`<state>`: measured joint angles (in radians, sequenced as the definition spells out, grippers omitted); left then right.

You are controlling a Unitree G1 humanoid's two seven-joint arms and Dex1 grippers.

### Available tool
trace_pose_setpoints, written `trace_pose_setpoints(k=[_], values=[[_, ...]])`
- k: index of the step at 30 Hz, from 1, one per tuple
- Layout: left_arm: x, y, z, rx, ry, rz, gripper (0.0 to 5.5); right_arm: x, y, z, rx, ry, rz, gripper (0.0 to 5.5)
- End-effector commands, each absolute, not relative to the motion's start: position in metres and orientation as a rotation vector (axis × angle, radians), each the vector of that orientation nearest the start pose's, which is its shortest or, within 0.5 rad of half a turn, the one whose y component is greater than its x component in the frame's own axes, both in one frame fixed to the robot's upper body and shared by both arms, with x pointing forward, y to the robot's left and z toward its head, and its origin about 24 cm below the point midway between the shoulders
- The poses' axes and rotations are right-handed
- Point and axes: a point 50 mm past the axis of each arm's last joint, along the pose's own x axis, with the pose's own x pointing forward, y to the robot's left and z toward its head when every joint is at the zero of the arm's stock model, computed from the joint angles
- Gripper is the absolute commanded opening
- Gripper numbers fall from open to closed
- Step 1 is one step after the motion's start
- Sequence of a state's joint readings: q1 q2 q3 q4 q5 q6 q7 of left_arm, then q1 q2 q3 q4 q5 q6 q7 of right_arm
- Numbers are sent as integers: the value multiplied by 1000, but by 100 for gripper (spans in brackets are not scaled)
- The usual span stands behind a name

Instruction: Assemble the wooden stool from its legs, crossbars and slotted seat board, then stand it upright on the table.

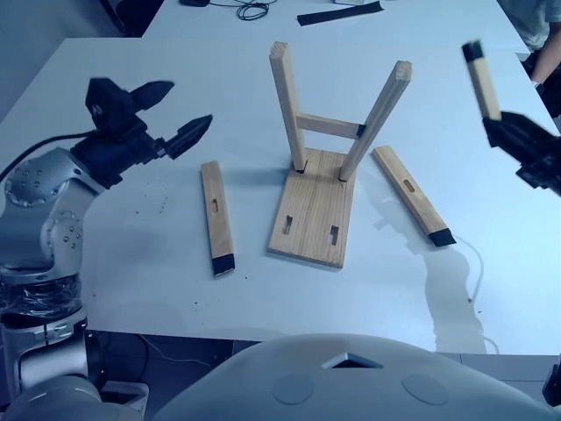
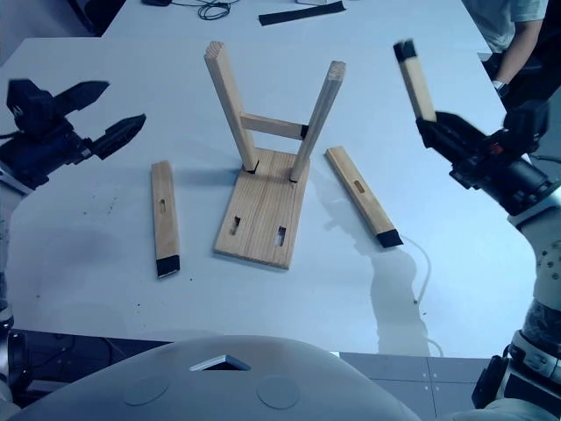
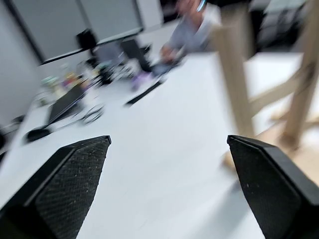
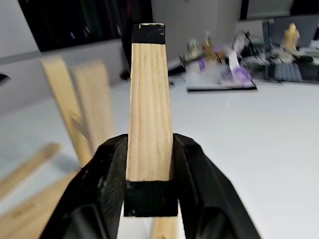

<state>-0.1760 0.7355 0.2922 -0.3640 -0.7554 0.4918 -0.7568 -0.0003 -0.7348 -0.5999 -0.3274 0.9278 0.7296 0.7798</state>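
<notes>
Right tool [image 2: 443,131] gripping wooden piece [image 2: 415,83], two legs [image 2: 230,101] in seat board [image 2: 261,239]

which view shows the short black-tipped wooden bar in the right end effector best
The right wrist view: the short black-tipped wooden bar stands close up, clamped in the right end effector, black at both ends. Both eye views show it far off and tilted, its lower end hidden by the end effector.
</notes>
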Motion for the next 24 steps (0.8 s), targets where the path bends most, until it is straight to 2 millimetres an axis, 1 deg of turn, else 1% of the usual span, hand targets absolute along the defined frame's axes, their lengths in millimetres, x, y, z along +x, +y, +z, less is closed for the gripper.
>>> trace_pose_setpoints(k=[1,3,5,9,12,15,21,24], values=[[230,183,223,-42,-164,-1054,361,204,-247,208,177,-31,873,132],[225,167,224,-74,-126,-1127,357,206,-230,211,192,-20,973,132],[221,154,223,-108,-104,-1195,357,208,-215,212,210,-2,1059,132],[211,139,217,-143,-50,-1322,357,211,-193,205,289,55,1214,132],[207,131,203,-75,14,-1367,357,212,-186,196,313,112,1267,132],[214,128,190,-75,64,-1352,357,211,-182,194,337,124,1330,132],[223,127,185,-124,73,-1364,357,212,-175,195,335,139,1440,132],[223,128,185,-184,78,-1406,357,215,-172,192,319,141,1456,132]])
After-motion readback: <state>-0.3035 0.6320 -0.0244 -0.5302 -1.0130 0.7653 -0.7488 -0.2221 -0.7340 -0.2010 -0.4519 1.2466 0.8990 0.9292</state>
